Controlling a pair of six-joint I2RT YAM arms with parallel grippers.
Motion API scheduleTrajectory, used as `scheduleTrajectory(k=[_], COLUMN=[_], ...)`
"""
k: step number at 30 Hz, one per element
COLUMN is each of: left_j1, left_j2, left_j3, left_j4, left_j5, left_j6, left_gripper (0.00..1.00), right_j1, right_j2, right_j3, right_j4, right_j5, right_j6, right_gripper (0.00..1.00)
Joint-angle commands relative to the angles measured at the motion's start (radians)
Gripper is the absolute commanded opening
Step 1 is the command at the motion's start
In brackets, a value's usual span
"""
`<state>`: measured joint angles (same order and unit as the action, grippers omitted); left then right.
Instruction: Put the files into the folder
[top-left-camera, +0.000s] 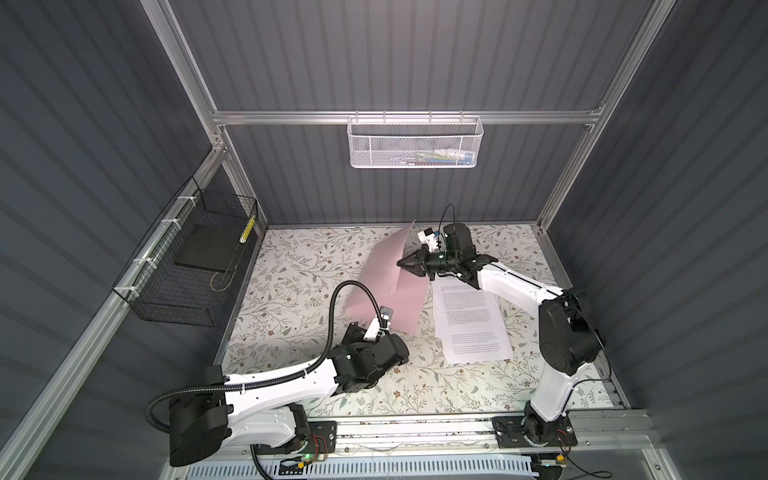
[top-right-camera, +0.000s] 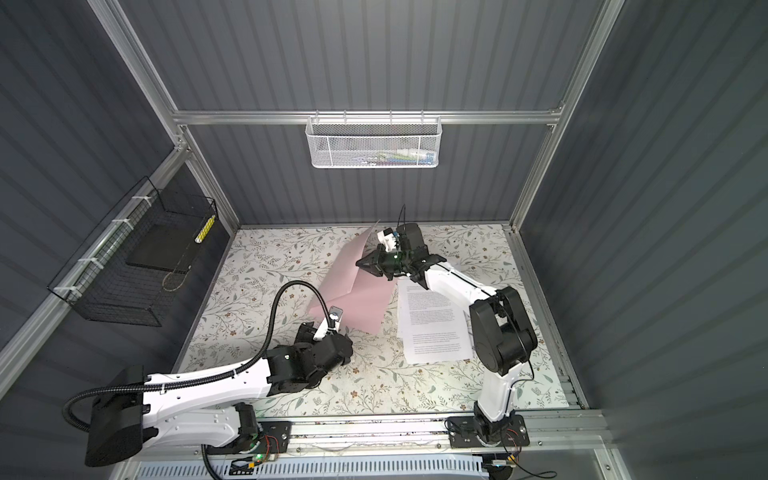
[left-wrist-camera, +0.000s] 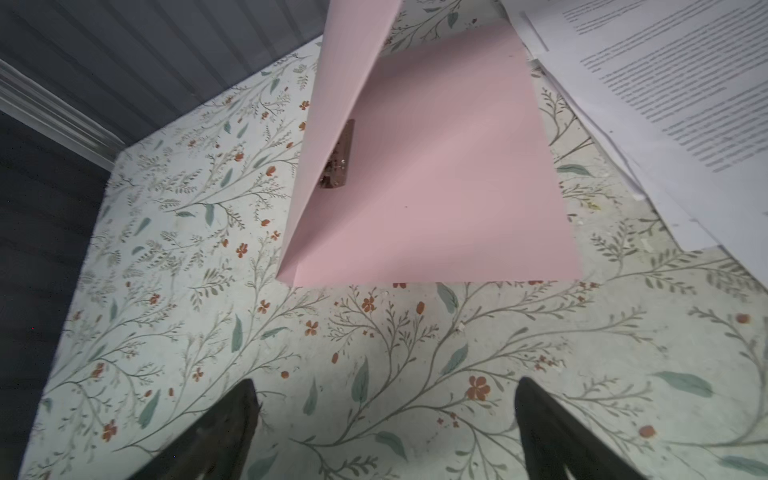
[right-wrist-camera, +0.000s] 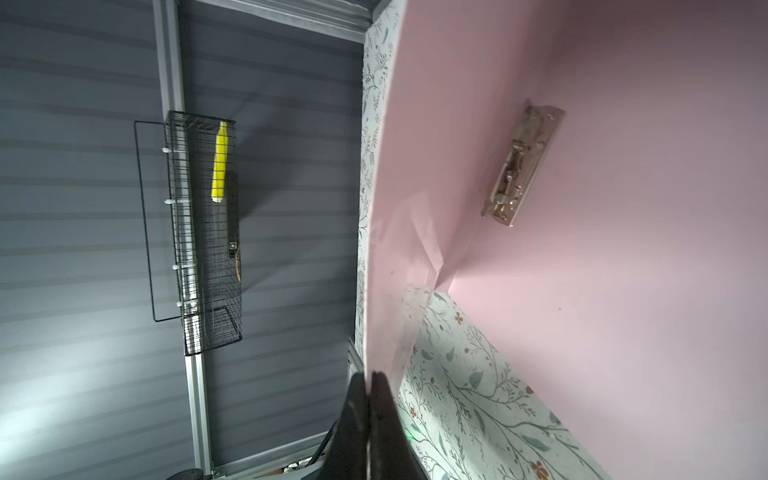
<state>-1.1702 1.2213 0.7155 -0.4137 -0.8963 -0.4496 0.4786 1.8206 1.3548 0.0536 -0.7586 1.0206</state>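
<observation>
Our right gripper (top-left-camera: 401, 262) is squeezing shut on one flap of the pink folder (top-left-camera: 409, 301), holding it up. The other flap is lying flat on the flowery table (top-left-camera: 291, 291). Our left gripper (left-wrist-camera: 384, 386) is hanging wide open above the table, holding nothing, near the folder's edge. The files (top-left-camera: 471, 320) are lying on the table, just beside the folder, on our right side.

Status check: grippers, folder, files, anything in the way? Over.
Right gripper shut on folder, flap raised. Left gripper open, empty, short of folder. Files on table beside folder, none inside. Nothing in the way.
</observation>
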Motion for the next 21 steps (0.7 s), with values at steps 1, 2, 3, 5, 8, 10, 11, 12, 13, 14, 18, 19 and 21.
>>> scheduleTrajectory(k=[1, 2, 3, 5, 8, 10, 11, 12, 13, 14, 18, 19, 21], left_j1=[-0.002, -0.002, -0.002, -0.002, -0.002, -0.002, -0.002, 0.000, 0.000, 0.000, 0.004, 0.007, 0.023], left_j2=[0.014, 0.019, 0.023, 0.024, 0.021, 0.018, 0.018, 0.020, 0.027, 0.038, 0.108, 0.125, 0.146], left_j3=[0.032, 0.036, 0.042, 0.050, 0.049, 0.044, 0.041, 0.038, 0.038, 0.040, 0.068, 0.071, 0.076], left_j4=[-0.035, -0.030, -0.026, -0.012, 0.026, 0.063, 0.084, 0.110, 0.132, 0.145, 0.177, 0.191, 0.203], left_j5=[-0.139, -0.147, -0.147, -0.142, -0.128, -0.119, -0.113, -0.105, -0.100, -0.096, -0.102, -0.099, -0.095], left_j6=[0.021, 0.022, 0.027, 0.040, 0.069, 0.095, 0.111, 0.129, 0.148, 0.161, 0.204, 0.216, 0.219], left_gripper=[0.97, 0.97, 0.97, 0.97, 0.98, 0.98, 0.98, 0.98, 0.98, 0.98, 0.98, 0.97, 0.97], right_j1=[0.002, 0.003, 0.003, 0.004, 0.012, 0.018, 0.022, 0.026, 0.030, 0.036, 0.056, 0.062, 0.073], right_j2=[-0.024, -0.025, -0.025, -0.025, -0.022, -0.027, -0.028, -0.029, -0.032, -0.035, -0.049, -0.053, -0.058], right_j3=[0.014, 0.016, 0.019, 0.023, 0.041, 0.035, 0.031, 0.028, 0.022, 0.017, 0.001, -0.002, -0.007], right_j4=[-0.034, -0.055, -0.074, -0.104, -0.150, -0.148, -0.144, -0.139, -0.129, -0.122, -0.111, -0.110, -0.111], right_j5=[-0.008, -0.001, 0.000, 0.002, -0.006, -0.011, -0.015, -0.020, -0.026, -0.031, -0.035, -0.036, -0.043], right_j6=[-0.016, -0.032, -0.047, -0.067, -0.099, -0.096, -0.092, -0.087, -0.081, -0.075, -0.062, -0.059, -0.057], right_gripper=[0.00, 0.00, 0.00, 0.00, 0.00, 0.00, 0.00, 0.00, 0.00, 0.00, 0.00, 0.00, 0.00])
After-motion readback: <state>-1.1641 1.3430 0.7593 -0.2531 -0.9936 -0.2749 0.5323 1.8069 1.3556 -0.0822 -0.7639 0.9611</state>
